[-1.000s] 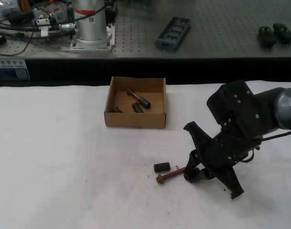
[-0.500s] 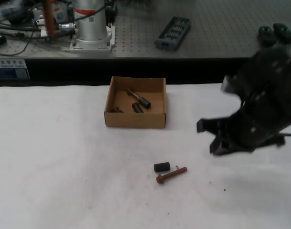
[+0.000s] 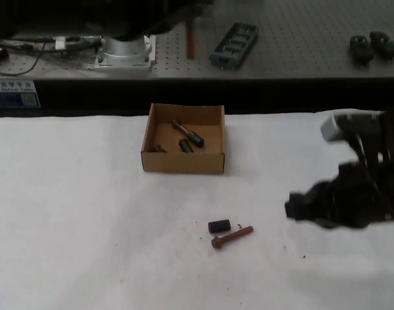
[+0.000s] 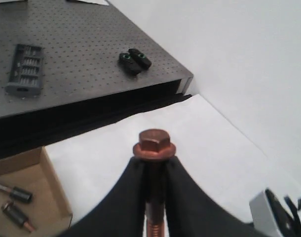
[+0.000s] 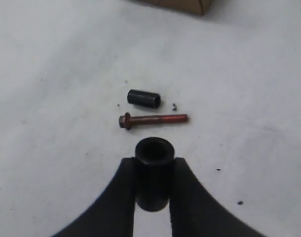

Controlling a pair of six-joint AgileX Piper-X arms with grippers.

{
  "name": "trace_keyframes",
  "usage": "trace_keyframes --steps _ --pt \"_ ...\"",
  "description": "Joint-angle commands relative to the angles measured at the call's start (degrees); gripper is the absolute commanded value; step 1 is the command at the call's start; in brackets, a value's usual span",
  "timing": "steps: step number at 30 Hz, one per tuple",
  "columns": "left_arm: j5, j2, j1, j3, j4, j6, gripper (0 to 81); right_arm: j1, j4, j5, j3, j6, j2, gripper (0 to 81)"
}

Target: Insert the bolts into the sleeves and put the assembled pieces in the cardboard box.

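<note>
While my left gripper (image 4: 154,167) clamps a bolt (image 4: 154,146), my right gripper (image 5: 154,167) clamps a sleeve (image 5: 154,152). A spare bolt (image 3: 232,236) and spare sleeve (image 3: 219,227) lie near the box (image 3: 183,161).

From where I stood, the right arm (image 3: 352,200) at the right edge of the high view was a smeared dark mass, cropped by the frame, with no fingers to pick out. Along the top edge at upper left, the left arm (image 3: 152,11) was blurred and mostly out of frame. The long copper-coloured metal bolt (image 3: 190,40) under it was too soft to show its head. Inside the open brown cardboard box (image 3: 183,161), the small brown piece (image 3: 158,148) in the near left corner sat half hidden behind the front wall. In the left wrist view the left gripper (image 4: 154,163) covered the sides of the bolt's shank, whose far end ran out of the picture. In the right wrist view the right gripper (image 5: 154,160) hid both flanks of the short black cylindrical sleeve (image 5: 154,153).
</note>
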Motion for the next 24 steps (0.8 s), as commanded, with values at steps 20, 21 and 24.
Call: trace_keyframes --steps 20,21,24 --pt "8.2 3.9 3.2 27.0 -36.5 -14.2 0.6 -0.1 -25.8 -17.2 3.0 0.4 6.6 2.4" --pt "9.1 3.9 4.0 27.0 -36.5 -14.5 0.6 -0.1 -27.5 -19.5 3.0 0.4 7.7 2.4" --pt "14.8 3.9 6.8 27.0 -36.5 -14.5 0.6 -0.1 -31.4 -24.7 3.0 1.5 10.2 2.4"
